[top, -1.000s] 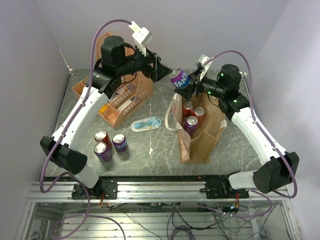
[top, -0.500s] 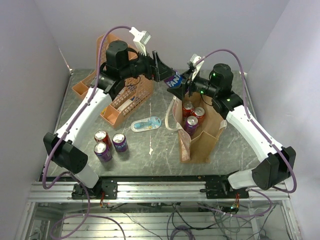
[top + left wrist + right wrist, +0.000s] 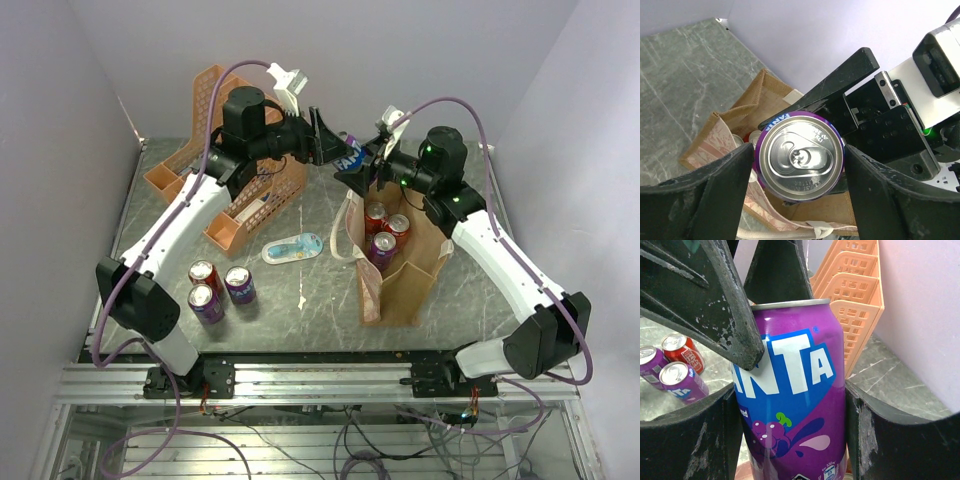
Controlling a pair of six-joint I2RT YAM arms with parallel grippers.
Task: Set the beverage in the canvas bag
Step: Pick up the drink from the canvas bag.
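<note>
place: robot lab – test cell | frame: aluminium rail [image 3: 320, 372] along the table's [image 3: 320, 210] near edge, two arm bases [image 3: 215, 378] bolted on | below table: loose wiring [image 3: 350, 440] | around table: plain lilac walls [image 3: 60, 130]

The white-and-black jointed left arm [image 3: 185, 215] and right arm [image 3: 500, 262] meet at the frame's upper middle. The right end effector [image 3: 790, 410] pinches a purple Fanta can [image 3: 795, 365]. The left end effector's [image 3: 799, 155] fingers [image 3: 710, 195] bracket its top, contact unclear.

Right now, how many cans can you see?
7. One can is in the air in the right pincer. Three cans are in the bag. Three stand on the table, left. The bag may hide more.
</note>
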